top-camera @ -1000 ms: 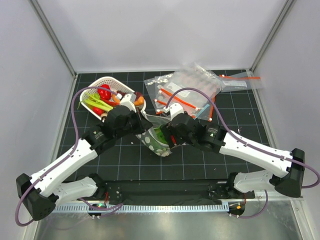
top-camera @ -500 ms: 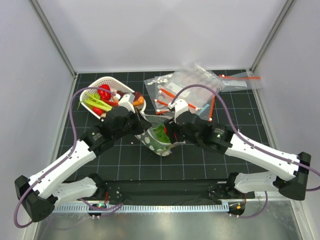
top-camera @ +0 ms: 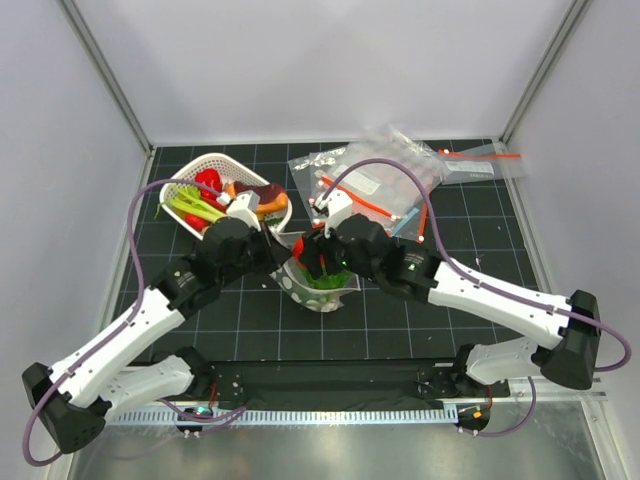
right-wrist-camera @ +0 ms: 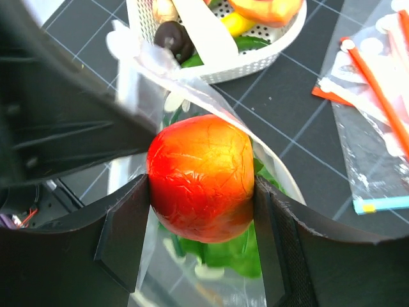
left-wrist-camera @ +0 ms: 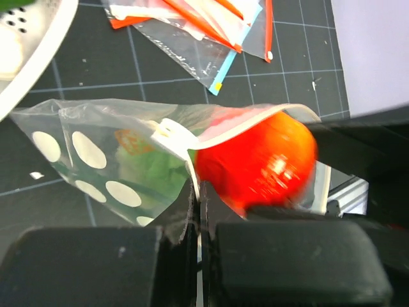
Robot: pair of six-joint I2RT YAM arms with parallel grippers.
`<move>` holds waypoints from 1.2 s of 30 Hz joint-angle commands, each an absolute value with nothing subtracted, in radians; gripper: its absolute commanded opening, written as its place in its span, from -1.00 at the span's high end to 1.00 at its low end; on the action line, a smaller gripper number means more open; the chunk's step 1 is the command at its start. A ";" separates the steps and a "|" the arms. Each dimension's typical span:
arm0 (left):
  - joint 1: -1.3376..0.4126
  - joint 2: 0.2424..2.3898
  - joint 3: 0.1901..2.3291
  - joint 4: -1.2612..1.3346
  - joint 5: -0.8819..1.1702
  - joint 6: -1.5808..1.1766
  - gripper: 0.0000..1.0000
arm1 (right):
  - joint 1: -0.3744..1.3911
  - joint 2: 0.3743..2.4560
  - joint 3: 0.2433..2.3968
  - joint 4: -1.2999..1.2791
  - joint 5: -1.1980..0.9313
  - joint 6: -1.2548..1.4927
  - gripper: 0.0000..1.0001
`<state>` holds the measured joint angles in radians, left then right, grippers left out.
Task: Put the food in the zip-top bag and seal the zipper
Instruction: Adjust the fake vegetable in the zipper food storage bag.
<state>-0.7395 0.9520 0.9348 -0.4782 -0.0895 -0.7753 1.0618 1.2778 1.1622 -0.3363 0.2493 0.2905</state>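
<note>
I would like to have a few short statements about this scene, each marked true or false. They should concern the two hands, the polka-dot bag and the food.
1. The right hand grips the orange-red piece between its fingers. True.
2. The polka-dot bag is sealed. False: its mouth stands open, and the orange-red piece is right at it.
3. The left hand is shut on the edge of the bag's mouth. True.
4. The lettuce lies in the white basket. False: it is inside the bag; the basket holds other toy produce.
</note>
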 commanded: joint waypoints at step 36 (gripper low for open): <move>-0.747 0.646 0.828 -0.541 -0.158 -0.741 0.99 | 1.068 1.514 0.923 0.514 0.026 0.428 0.36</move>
<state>-0.7441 0.6743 0.8127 -0.5957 -0.1570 -0.7475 1.0519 1.5089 0.8917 0.4858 0.0746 0.4465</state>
